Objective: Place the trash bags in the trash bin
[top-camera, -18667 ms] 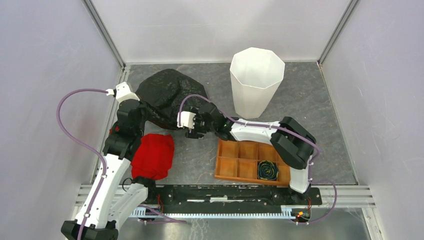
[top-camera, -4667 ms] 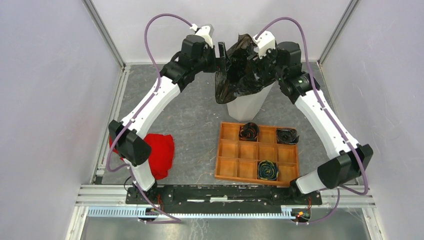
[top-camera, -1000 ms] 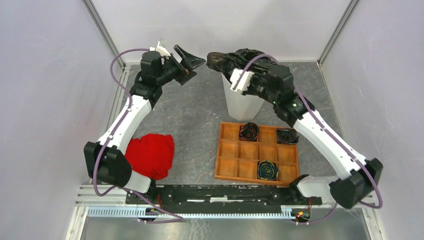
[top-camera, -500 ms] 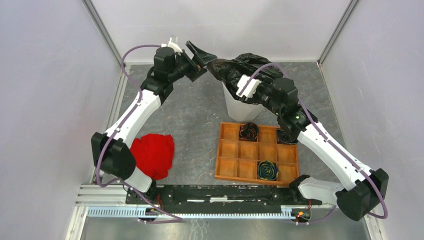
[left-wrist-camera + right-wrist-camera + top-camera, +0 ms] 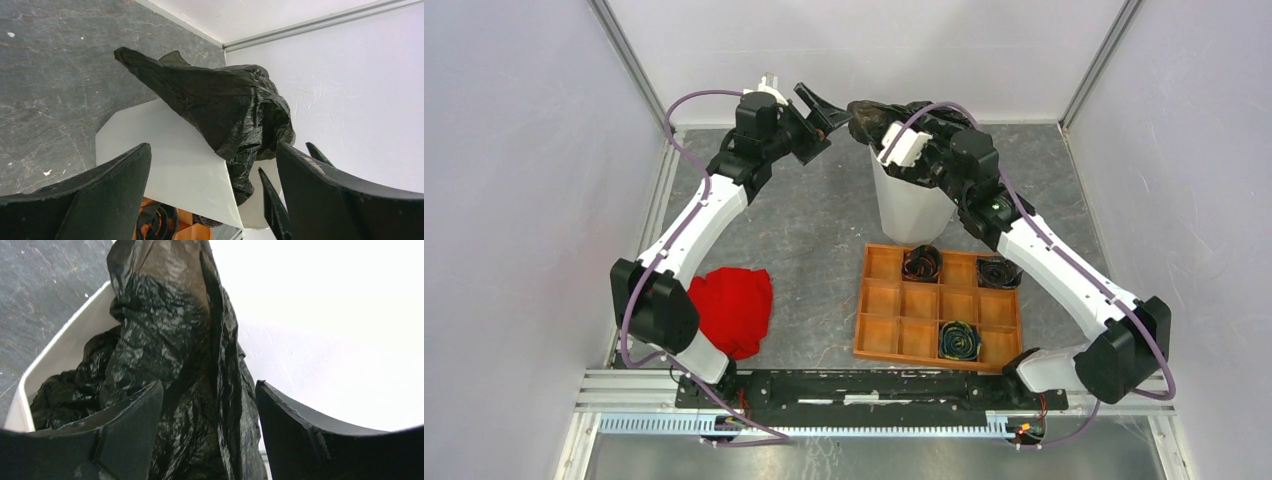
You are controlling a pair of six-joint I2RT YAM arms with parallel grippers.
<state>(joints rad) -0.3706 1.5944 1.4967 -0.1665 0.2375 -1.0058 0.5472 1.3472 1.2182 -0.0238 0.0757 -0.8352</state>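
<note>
Since half a second ago your right wrist has climbed back toward 12 o'clock and now sits over the bin mouth. The left arm has barely shifted.

Right gripper point(image 5: 209, 390): jaws spread wide. Black film runs between them, but nothing is pinched.

Left gripper point(image 5: 214, 147): also spread and empty. It hovers just off the rim at about 9 o'clock of the bin and points at the bag.

Trash bag point(image 5: 906, 110): only part of it is crumpled inside the trash bin point(image 5: 911, 205). A stiff peak stands above the rim, and a pointed tail juts out over the edge toward 10 o'clock. Judged status: insertion partly done, stuffing step in hand.

Notes for doing it well:
- Drive the right fingers straight down through the middle of the heap. The bin looks tall, light and narrow at the base, so a sideways shove toward 3 or 9 o'clock could tip it.
- Bring the left gripper in to fold the 10 o'clock tail inward over the rim before you press. Otherwise the trapped air is likely to spring it back out.
- Thin film may cling to the pads, so withdraw slowly and vertically.
- Keep your elbows clear of the compartment tray point(image 5: 939, 320) at 6 o'clock of the bin.
</note>
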